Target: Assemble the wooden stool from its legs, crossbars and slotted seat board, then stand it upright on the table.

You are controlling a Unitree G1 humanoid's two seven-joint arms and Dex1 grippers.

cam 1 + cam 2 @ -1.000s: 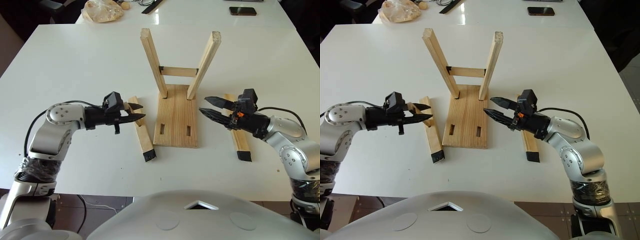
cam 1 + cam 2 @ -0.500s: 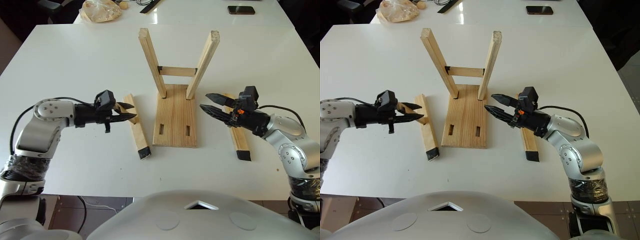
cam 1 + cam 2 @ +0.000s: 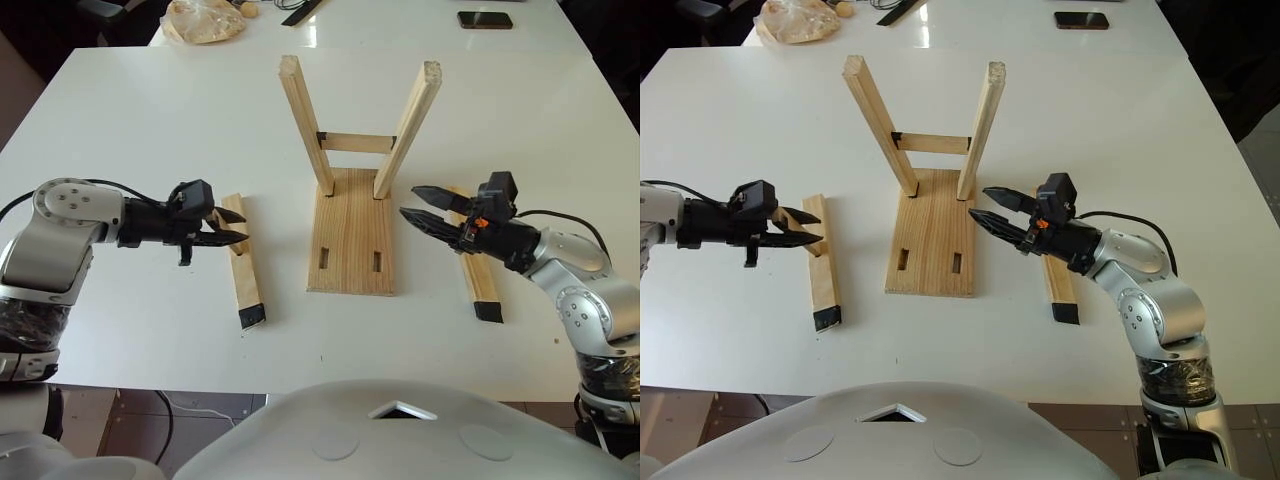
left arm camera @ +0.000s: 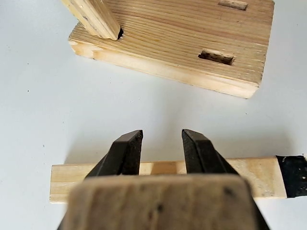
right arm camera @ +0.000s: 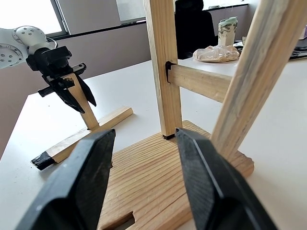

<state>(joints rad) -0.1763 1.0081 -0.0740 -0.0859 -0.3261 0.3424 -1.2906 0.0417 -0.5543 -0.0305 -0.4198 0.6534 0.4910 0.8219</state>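
Observation:
The slotted seat board [image 3: 350, 235] lies flat mid-table. Two legs [image 3: 305, 120] stand in its far slots, joined by a crossbar [image 3: 355, 143], while the two near slots [image 3: 325, 257] are bare. To its left lies a loose leg [image 3: 243, 270] with a black end and a short crossbar [image 5: 86, 112] standing up from it. My left gripper [image 3: 238, 228] is shut on that crossbar [image 4: 158, 201], fingers above the leg [image 4: 249, 172]. My right gripper [image 3: 407, 200] hovers open at the board's right edge, above another loose leg [image 3: 478, 275].
A filled plastic bag [image 3: 205, 20], a dark phone [image 3: 485, 20] and a dark flat object [image 3: 300, 10] lie on the far table. White tabletop [image 3: 140, 130] spreads to the left and right of the stool parts, and its front edge is close to both arms.
My left gripper has pulled back to the left, dragging the loose leg with its crossbar away from the seat board. The right gripper has hardly moved and stays open.

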